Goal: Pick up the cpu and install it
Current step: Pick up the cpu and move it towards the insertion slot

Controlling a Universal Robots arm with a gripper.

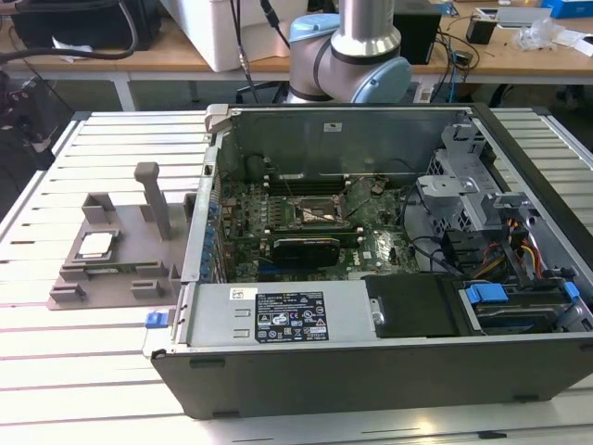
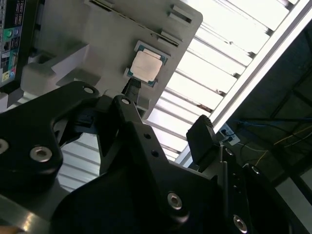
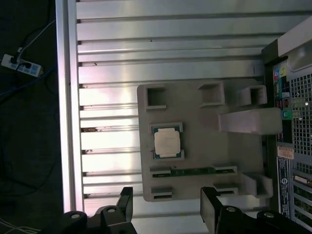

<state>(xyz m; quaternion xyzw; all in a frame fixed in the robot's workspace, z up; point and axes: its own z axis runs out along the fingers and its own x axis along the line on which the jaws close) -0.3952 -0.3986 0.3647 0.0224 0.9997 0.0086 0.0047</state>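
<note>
Above one edge of the grey tray, your gripper is hanging with jaws spread, gripping nothing. The cpu is lying flat in the tray's square pocket, on the side away from the computer case. In my judgement you are best centring squarely over it. A thin green strip is sitting in the neighbouring slot.

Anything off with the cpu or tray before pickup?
Nothing stands out. The cpu lies flat and square in its pocket on the grey tray; the gripper hangs near the tray's edge, jaws open and empty.
</note>
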